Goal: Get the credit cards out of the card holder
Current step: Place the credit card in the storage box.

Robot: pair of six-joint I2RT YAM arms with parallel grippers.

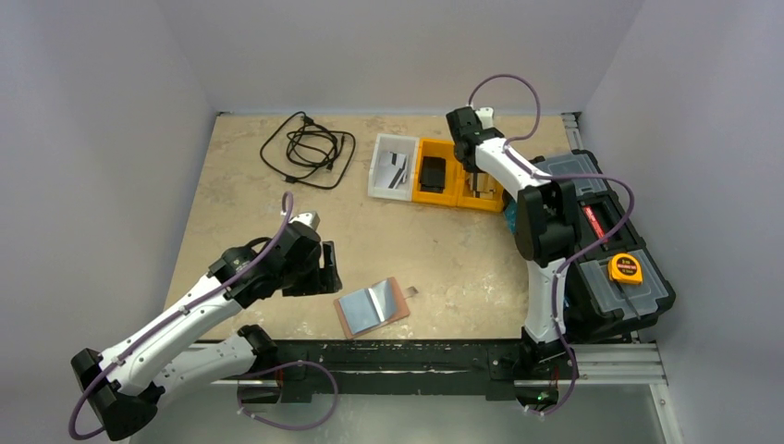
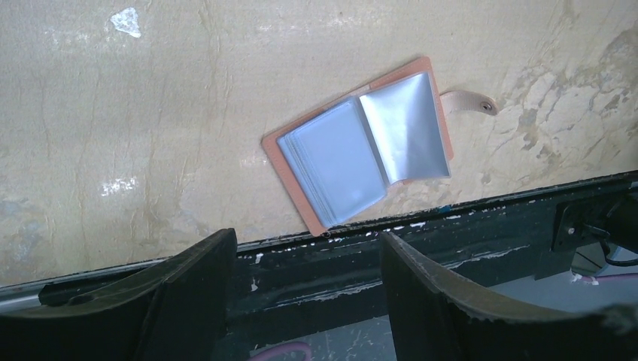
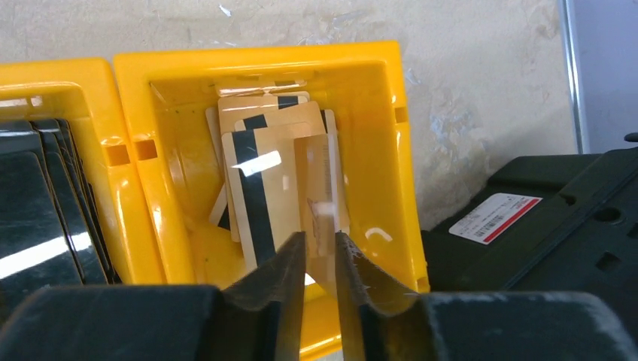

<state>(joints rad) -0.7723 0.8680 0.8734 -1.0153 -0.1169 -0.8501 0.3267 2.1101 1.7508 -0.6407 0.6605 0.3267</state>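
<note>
The reddish-brown card holder [image 1: 344,321] lies open near the table's front edge, its strap [image 2: 468,99] to the right. In the left wrist view its leather rim [image 2: 290,177] frames a stack of light blue plastic sleeves [image 2: 335,169] on the left and a grey-silver one [image 2: 406,128] on the right, both inside it. My left gripper [image 1: 325,268] [image 2: 307,237] is open and empty, just left of the holder. My right gripper [image 1: 473,171] [image 3: 320,239] hangs over a yellow tray [image 3: 256,56], opening slightly to let go of a thin tan card [image 3: 316,180].
The yellow tray holds several tan striped cards [image 3: 259,158]. A second yellow tray [image 1: 434,171] holds black cards, with a white tray [image 1: 393,166] beside it. A black cable [image 1: 310,148] lies at the back left. A black toolbox [image 1: 601,250] with a tape measure [image 1: 627,268] stands at the right. A black rail [image 1: 416,356] runs along the front.
</note>
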